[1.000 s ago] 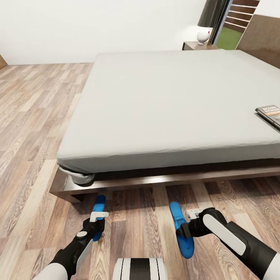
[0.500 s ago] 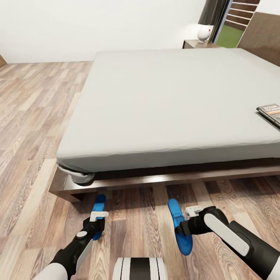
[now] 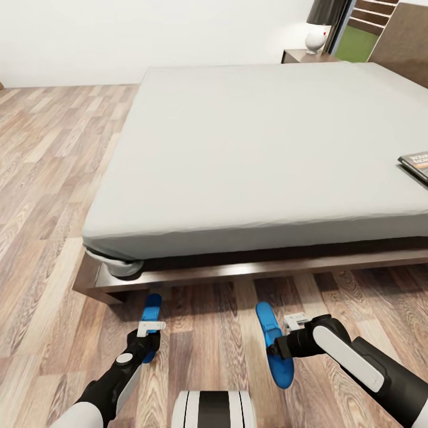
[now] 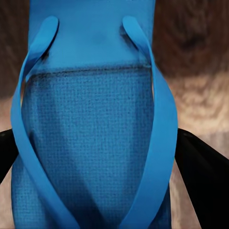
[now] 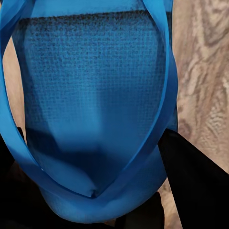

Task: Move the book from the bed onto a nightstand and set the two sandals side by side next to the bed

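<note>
In the head view, one bright blue sandal (image 3: 151, 309) lies lengthwise just in front of the bed's (image 3: 249, 154) near left corner, with my left gripper (image 3: 147, 348) shut on it. The left wrist view looks along this sandal (image 4: 90, 119), a black finger (image 4: 202, 176) on each side. My right gripper (image 3: 279, 349) is shut on the other sandal (image 3: 274, 356), about a forearm's length to the right; its strap and sole (image 5: 95, 95) show between dark fingers (image 5: 195, 186). Whether the sandals touch the floor is unclear. The book (image 3: 417, 163) lies on the mattress at the right edge. A nightstand (image 3: 306, 56) stands beyond the bed.
A white lamp (image 3: 315, 38) stands on the nightstand, beside a black-framed window. The dark wooden bed frame (image 3: 255, 270) juts out low, just beyond both sandals. Wood-plank floor (image 3: 47, 178) stretches along the bed's left side. My white base (image 3: 214, 410) is between the arms.
The whole view has shifted slightly as the camera moved, sliding the bed and book upward and outward. Both grippers keep their hold on the sandals, with no clear move relative to the bed.
</note>
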Controlling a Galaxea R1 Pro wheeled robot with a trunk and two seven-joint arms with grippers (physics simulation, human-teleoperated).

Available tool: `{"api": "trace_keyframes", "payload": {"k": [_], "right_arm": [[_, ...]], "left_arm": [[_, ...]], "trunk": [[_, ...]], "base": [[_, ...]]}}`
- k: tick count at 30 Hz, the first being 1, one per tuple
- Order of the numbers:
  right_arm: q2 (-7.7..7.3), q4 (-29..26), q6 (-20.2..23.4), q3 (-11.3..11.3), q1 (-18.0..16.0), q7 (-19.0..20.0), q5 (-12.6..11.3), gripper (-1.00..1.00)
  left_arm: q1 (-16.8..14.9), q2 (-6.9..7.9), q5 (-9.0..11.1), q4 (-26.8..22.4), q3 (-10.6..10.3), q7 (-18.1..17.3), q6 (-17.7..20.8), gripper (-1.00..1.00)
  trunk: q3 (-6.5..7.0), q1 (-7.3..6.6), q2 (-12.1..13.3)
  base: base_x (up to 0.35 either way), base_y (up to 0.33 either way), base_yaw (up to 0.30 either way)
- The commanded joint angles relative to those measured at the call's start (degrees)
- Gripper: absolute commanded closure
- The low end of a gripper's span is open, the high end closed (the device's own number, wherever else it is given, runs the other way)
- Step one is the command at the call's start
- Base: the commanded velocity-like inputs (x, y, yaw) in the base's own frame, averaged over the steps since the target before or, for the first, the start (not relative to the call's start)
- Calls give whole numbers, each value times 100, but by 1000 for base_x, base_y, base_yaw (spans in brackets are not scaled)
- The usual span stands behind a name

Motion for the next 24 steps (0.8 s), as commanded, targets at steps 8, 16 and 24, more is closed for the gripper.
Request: {"api": "trace_keyframes", "payload": {"k": [8,16,24], "right_arm": [[-7,-11,-3,19,-7,-74,-61,100],[-8,-11,-3,23,1,-76,-61,100],[-7,-12,-3,23,2,-76,-59,100]], "left_arm": [[-3,6,29,4,-41,40,-61,100],[-3,42,17,1,-43,40,-88,100],[-3,66,16,3,-43,40,-95,100]], "trunk": [[-26,2,-3],[-114,12,-8],[-181,20,-12]], "base": [[0,0,0],[0,0,0],[0,0,0]]}}
